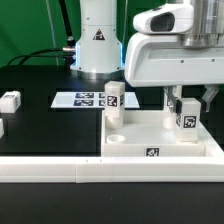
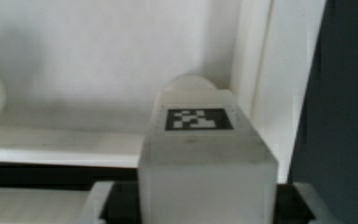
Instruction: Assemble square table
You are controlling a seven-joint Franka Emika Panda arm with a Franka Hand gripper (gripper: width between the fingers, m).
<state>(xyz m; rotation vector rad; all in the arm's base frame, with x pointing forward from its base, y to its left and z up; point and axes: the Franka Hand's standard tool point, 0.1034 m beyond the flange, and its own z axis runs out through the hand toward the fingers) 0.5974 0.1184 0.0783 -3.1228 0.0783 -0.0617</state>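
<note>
The white square tabletop [image 1: 160, 135] lies on the black table at the exterior view's right, rim up, with a tag on its front edge. One leg block [image 1: 114, 101] stands upright at its far left corner. My gripper [image 1: 186, 104] is shut on a second tagged leg block [image 1: 186, 113] and holds it upright over the tabletop's near right corner. In the wrist view this leg block [image 2: 202, 150] fills the middle between my fingers [image 2: 123, 205], above the tabletop's rim [image 2: 261, 60]. Two more leg blocks [image 1: 10, 101] lie at the exterior view's left.
The marker board [image 1: 80, 99] lies flat behind the tabletop, near the robot base [image 1: 97, 40]. A long white border rail [image 1: 60, 170] runs along the front. A leg block sits at the far left edge [image 1: 2, 127].
</note>
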